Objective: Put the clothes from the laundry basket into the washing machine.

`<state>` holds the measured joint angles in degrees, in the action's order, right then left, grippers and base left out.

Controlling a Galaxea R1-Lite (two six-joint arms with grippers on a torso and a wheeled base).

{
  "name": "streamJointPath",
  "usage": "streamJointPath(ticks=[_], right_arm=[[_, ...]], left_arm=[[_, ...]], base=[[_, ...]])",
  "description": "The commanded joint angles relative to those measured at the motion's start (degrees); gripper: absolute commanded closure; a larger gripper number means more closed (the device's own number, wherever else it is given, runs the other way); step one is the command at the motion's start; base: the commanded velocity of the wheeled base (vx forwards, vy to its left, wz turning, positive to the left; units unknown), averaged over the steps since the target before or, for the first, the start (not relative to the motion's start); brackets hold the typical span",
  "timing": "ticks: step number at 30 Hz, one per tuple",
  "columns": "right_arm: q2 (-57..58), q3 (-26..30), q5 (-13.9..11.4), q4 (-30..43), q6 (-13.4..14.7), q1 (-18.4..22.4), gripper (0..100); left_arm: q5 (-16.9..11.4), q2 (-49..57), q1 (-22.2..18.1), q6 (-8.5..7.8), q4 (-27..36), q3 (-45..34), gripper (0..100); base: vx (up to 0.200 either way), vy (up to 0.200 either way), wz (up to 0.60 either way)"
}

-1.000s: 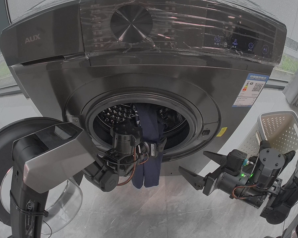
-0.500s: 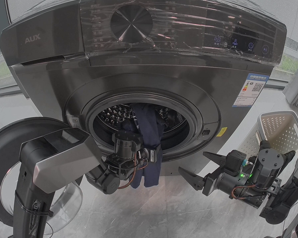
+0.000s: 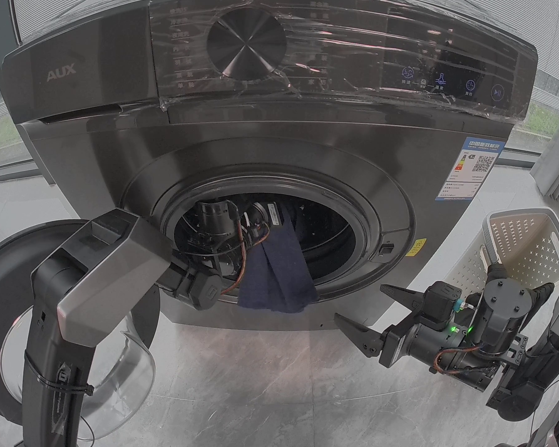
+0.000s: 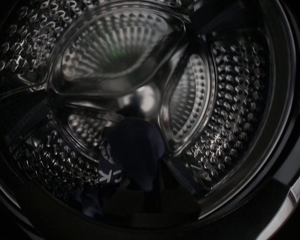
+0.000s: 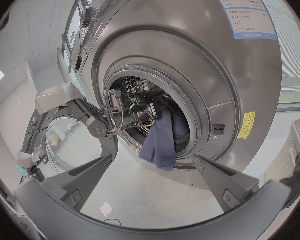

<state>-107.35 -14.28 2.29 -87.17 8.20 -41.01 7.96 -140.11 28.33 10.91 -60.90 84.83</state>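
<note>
Facing both arms, a grey washing machine [image 3: 279, 138] has its round door [image 3: 18, 293] swung open beside the left jaws, so the drum [image 4: 223, 84] is reachable. A white laundry basket [image 3: 528, 237] sits just behind the right jaws, which hang wide open and empty. The left jaws, inside the drum mouth, look closed on a dark blue garment [image 3: 276, 274]. Its tail drapes below them over the rim, probably only partly loaded. A blue-edged label [image 3: 471, 169] and a yellow sticker [image 3: 416, 247] sit above the right jaws.
</note>
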Motion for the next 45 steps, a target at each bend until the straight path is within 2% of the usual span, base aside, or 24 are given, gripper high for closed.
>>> streamJointPath(ticks=[1,4,10,13,17,30,31,39,42,45], right_arm=[[-0.05,-0.05,-0.01,-0.01,0.06,-0.04,0],[-0.05,0.04,-0.01,-0.01,-0.03,-0.04,0],[-0.05,0.04,-0.01,-0.01,-0.03,0.05,0],[-0.05,0.04,-0.01,-0.01,-0.03,-0.04,0],[-0.05,0.12,-0.01,-0.01,-0.03,-0.04,0],[0.04,-0.14,-0.01,-0.01,-0.03,0.05,0],[-0.05,-0.14,-0.01,-0.01,-0.03,0.05,0],[-0.14,-0.23,-0.01,-0.01,-0.03,-0.04,0],[-0.05,-0.23,-0.01,-0.01,-0.03,0.05,0],[0.04,-0.23,-0.01,-0.01,-0.03,0.14,0]], left_arm=[[0.48,0.18,-1.52,0.87,-0.8,1.3,0],[-0.14,0.45,-1.35,0.95,-1.06,-1.43,0],[-0.4,3.35,1.73,1.39,0.26,-8.81,0],[-1.37,5.02,4.1,1.22,3.07,-15.58,0],[-2.25,5.11,5.24,0.78,3.95,-20.15,0],[-2.16,1.77,4.36,-0.54,5.62,-21.55,0],[-2.16,1.77,4.19,-0.72,5.71,-21.64,100],[-2.07,1.15,4.1,-0.28,4.92,-18.04,100],[2.41,-1.31,2.87,0.95,1.93,-6.26,100],[3.9,-2.8,1.73,0.95,0.87,0.33,100]], base=[[0.0,0.0,0.0],[0.0,0.0,0.0],[0.0,0.0,0.0],[0.0,0.0,0.0],[0.0,0.0,0.0],[0.0,0.0,0.0],[0.0,0.0,0.0],[0.0,0.0,0.0],[0.0,0.0,0.0],[0.0,0.0,0.0]])
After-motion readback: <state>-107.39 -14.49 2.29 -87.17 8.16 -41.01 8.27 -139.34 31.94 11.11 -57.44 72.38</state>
